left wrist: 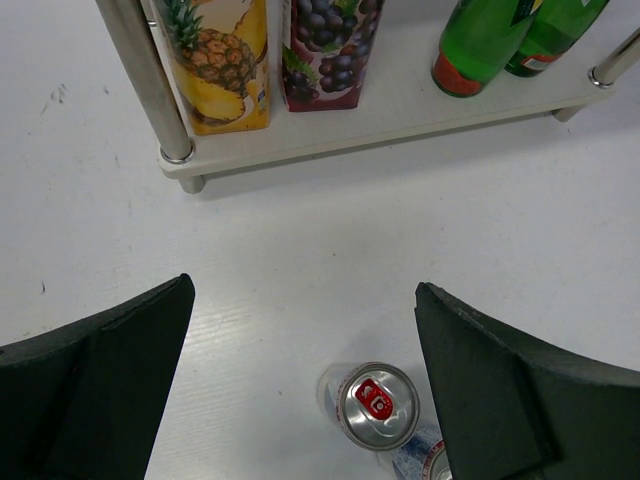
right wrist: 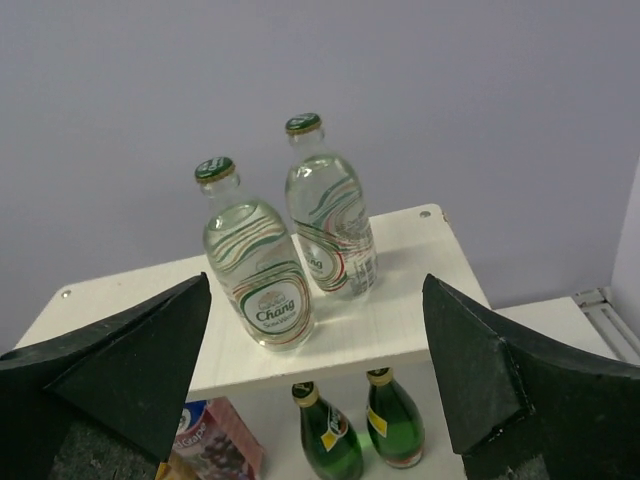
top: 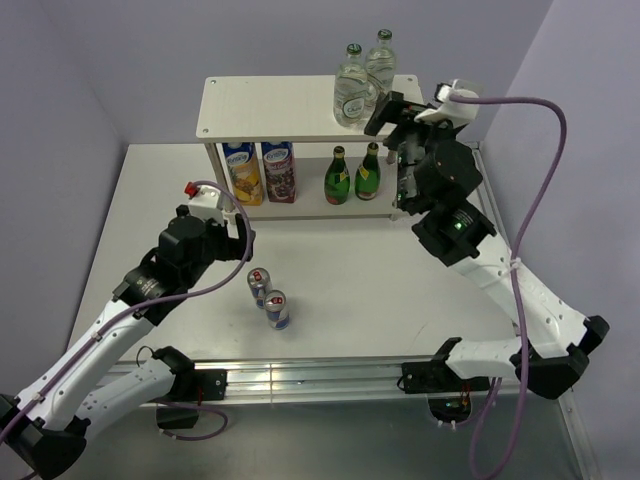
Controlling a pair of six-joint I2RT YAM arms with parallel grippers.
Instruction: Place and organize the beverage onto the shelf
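While my left gripper [left wrist: 305, 300] hangs with jaws spread wide and nothing between them, the two slim cans [left wrist: 377, 403] stand upright on the table [left wrist: 300, 250] just beneath it, toward its right finger. I judge them light, thin-walled and slick, so I'd grip one mid-body, gently. Beyond them, green bottles [left wrist: 480, 45] share the lower board of the shelf [left wrist: 400, 110] with juice cartons [left wrist: 215, 60]. My right gripper [right wrist: 315, 285], also spread and empty, faces the clear bottles [right wrist: 260, 275] on top.
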